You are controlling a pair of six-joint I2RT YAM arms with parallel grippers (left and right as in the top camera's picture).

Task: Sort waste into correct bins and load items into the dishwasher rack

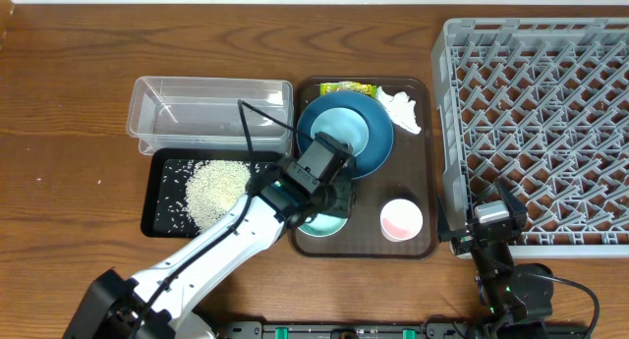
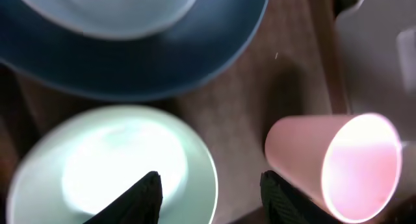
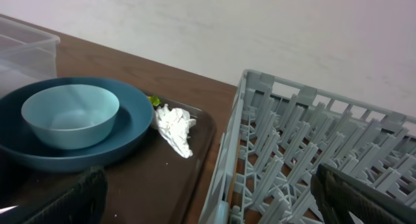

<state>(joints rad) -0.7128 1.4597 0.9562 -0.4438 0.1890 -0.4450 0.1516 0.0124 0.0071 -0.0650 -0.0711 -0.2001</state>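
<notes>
Currently my left claw (image 2: 209, 185) hangs open, above the rim of the pale mint-white bowl (image 2: 110, 162), gripping nothing. Just beside it the small pink cup (image 2: 338, 165) stands on the brown serving tray (image 2: 247, 113). On the large blue plate (image 1: 381, 147) sits the small light-blue bowl (image 1: 344, 128). My right claw (image 3: 209, 178) is spread wide, empty, near the grey lattice plastic rack (image 3: 292, 139). The loose white rice (image 1: 216, 187) lies in the shallow black tray (image 1: 152, 197).

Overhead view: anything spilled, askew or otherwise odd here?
Nothing looks tipped or damaged. The rice is heaped in the black tray with loose grains scattered around the heap; a couple of white specks on the table to its left may be strays. The tissue and wrapper lie on the brown tray.
</notes>
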